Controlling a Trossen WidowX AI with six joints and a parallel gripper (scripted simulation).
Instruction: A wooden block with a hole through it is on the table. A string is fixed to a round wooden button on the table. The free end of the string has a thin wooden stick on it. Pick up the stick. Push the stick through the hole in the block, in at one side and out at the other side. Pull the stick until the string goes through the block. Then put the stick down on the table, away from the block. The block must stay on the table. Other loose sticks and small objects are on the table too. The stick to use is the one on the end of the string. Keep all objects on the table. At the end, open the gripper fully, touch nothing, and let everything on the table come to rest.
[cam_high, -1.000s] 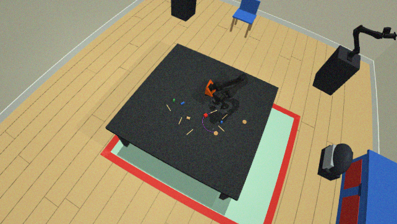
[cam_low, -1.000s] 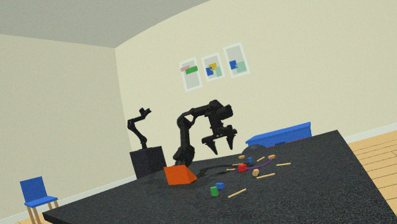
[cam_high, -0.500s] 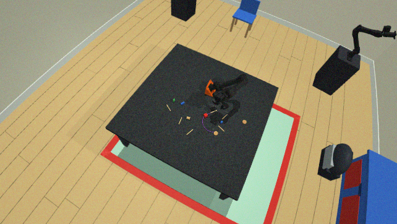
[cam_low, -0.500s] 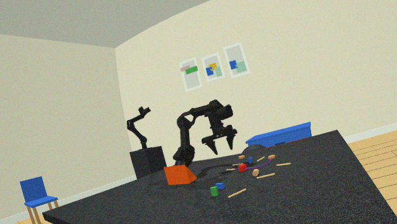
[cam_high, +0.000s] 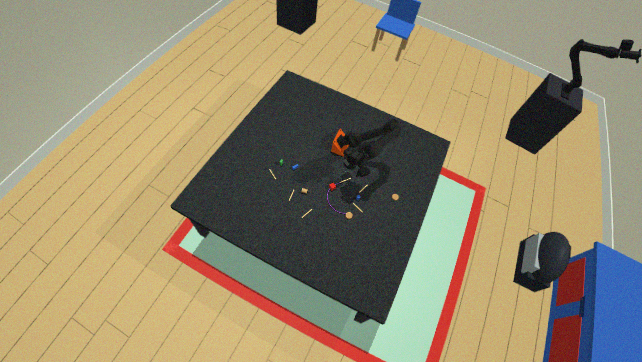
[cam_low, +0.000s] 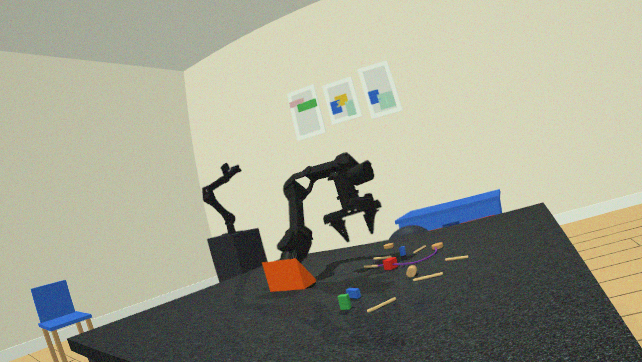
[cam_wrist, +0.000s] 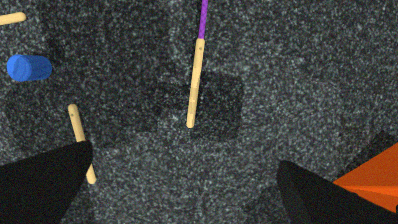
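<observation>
Wide-spread and holding nothing, the gripper hangs above the black table, its two fingers framing the bottom corners of the wrist view; the stick on the string lies flat on the table between and ahead of them, so the claw appears lined up over its target, not yet down at it; the spread leaves room to come down on either side of the thin stick. The purple string leaves the stick's far end and, in the top view, curves round to the round wooden button. The red block sits beside the string in the exterior view; whether the string runs through it cannot be told at this size. A loose stick lies just beside the left-hand finger, partly under it in the wrist view, and a blue cylinder lies farther out; both are decoys, close enough that a descent drifting that way could nudge them. An orange wedge stands near the arm's base, well apart from the stick; a second wooden disc lies off to the side.
</observation>
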